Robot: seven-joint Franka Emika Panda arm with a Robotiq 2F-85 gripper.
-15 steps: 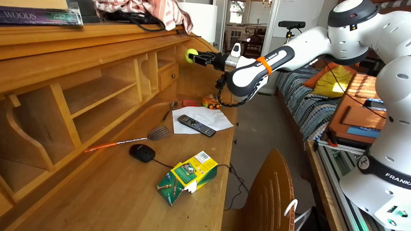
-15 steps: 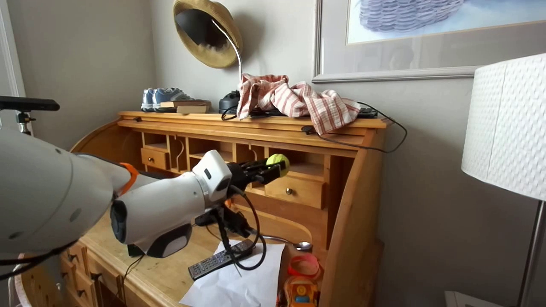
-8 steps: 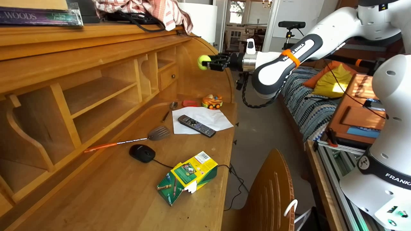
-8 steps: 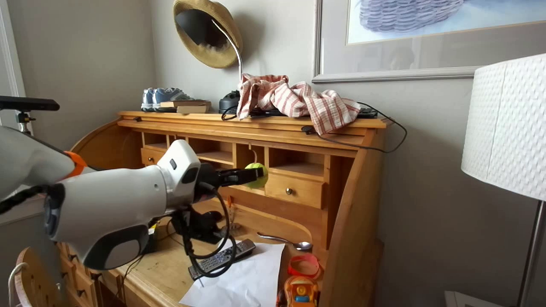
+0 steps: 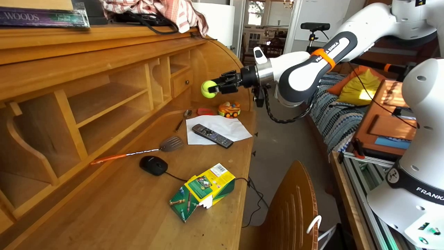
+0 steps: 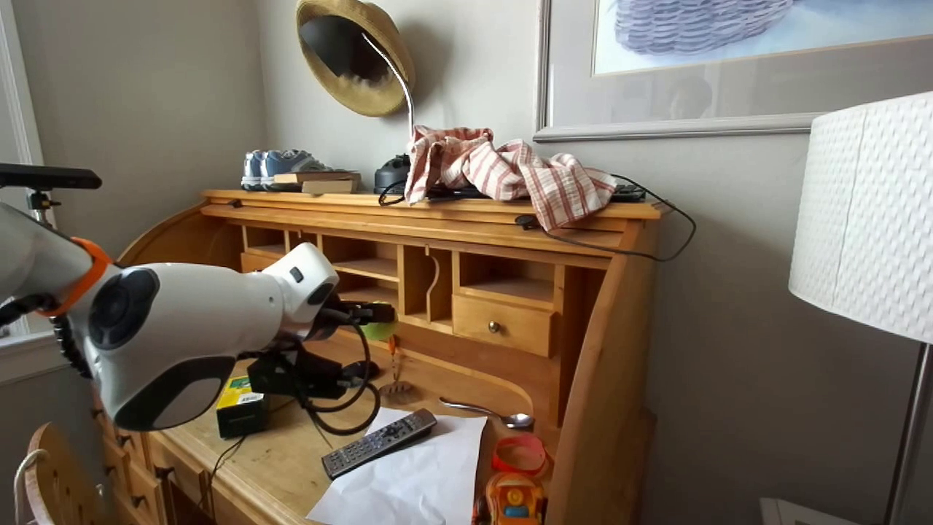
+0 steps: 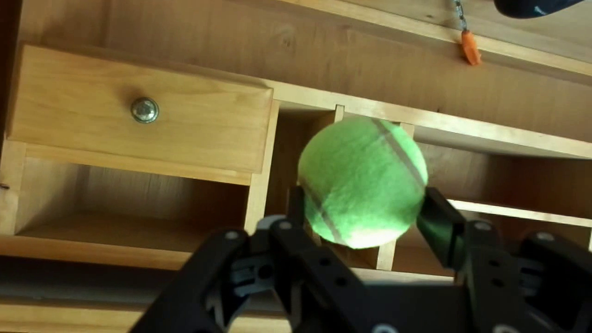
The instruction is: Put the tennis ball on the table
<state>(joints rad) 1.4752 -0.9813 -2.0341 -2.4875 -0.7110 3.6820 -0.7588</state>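
We see the gripper point(image 7: 364, 204) clamped on the tennis ball point(image 5: 208, 89) from both sides, up in the air over the table point(image 5: 114, 205), in front of the pigeonholes point(image 5: 107, 95)! Taking the ball as clock centre in an exterior view, we find the remote point(image 5: 212, 135) at six, partly on white paper point(image 5: 229, 125); the carton point(image 5: 203, 190) also at six, farther off; the black mouse point(image 5: 153, 165) at seven; the orange toy vehicle point(image 5: 229, 110) between four and five. Up top, a striped cloth point(image 5: 177, 14) at eleven. And out in the room we've got the bed point(image 5: 338, 125) at three, the wooden chair point(image 5: 293, 208) at five, the white lampshade point(image 5: 220, 22) at twelve!
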